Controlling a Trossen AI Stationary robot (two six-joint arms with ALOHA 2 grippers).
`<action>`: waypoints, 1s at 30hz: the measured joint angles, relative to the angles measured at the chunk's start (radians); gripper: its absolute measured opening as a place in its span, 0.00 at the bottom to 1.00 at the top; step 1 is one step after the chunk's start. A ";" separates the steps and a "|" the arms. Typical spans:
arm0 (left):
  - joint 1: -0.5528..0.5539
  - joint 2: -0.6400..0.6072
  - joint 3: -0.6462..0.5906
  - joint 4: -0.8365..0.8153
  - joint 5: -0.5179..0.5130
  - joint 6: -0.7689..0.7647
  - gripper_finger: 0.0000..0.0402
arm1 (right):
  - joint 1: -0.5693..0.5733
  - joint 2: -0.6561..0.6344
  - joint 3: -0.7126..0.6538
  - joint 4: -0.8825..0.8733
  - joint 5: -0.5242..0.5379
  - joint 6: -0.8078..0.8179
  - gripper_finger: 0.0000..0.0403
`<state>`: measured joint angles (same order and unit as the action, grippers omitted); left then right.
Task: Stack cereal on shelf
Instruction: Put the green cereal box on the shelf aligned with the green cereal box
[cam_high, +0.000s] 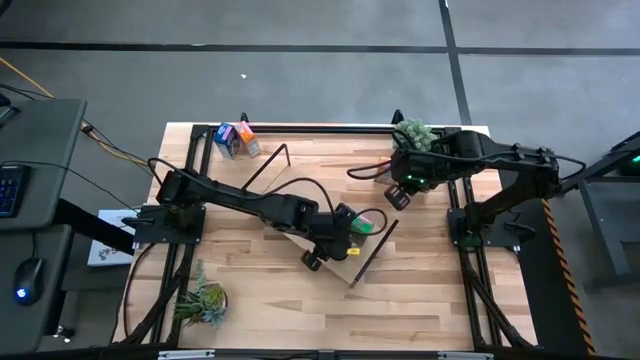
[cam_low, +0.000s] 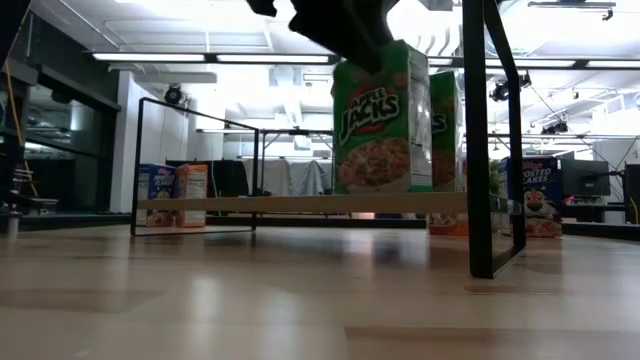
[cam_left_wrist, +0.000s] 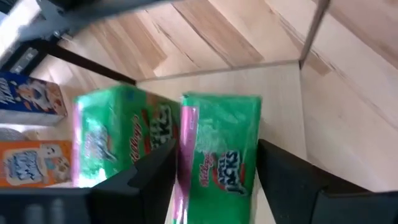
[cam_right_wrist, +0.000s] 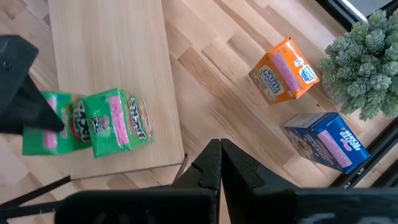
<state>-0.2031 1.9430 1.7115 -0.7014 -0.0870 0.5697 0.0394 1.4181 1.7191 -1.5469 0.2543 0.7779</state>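
Two green boxes: a pair of small green Apple Jacks cardboard cereal boxes (cam_right_wrist: 115, 121) stand upright side by side on the shelf, touching or nearly so; their printed fronts face the low camera.
Shelf: long flat light-wood board with thin black wire frame ends (cam_high: 300, 235), lying diagonally on the striped wooden surface (cam_high: 420, 290), its long axis running from the far left toward the near right.
Box position on shelf: toward the near-right end of the board, close to one long edge.
Left end effector: the left end effector (cam_left_wrist: 214, 180) sits directly over one green box, its dark fingers (cam_left_wrist: 283, 177) spread to either side of the box top; whether the pads touch the cardboard cannot be told.
Neighbouring box: the second green box (cam_left_wrist: 115, 140) stands just beside the straddled one, outside the fingers.
Right end effector: the right end effector (cam_right_wrist: 221, 158) hangs above the surface near the far right, fingers pressed together on nothing, well apart from the shelf.
Other cereal: a blue box (cam_high: 226, 139) and an orange box (cam_high: 246, 137) rest on the surface at the far left, off the shelf.
Plants: one green plant (cam_high: 413, 134) by the right arm, another (cam_high: 202, 299) at the near left corner.
Obstruction: the shelf's black wire end frame (cam_low: 492, 140) rises just beside the green boxes.
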 joint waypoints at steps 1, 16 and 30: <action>0.000 0.000 0.000 0.012 0.002 0.000 0.52 | 0.000 0.000 0.000 0.002 0.004 0.001 0.00; 0.003 -0.123 0.000 -0.037 0.008 -0.025 0.51 | 0.000 0.000 0.000 0.011 0.007 0.007 0.00; 0.120 -0.456 -0.585 0.341 0.181 -0.591 0.03 | 0.000 0.000 0.000 0.047 0.009 0.010 0.00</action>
<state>-0.0828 1.4875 1.1267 -0.3601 0.0944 -0.0214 0.0391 1.4185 1.7191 -1.4997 0.2630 0.7883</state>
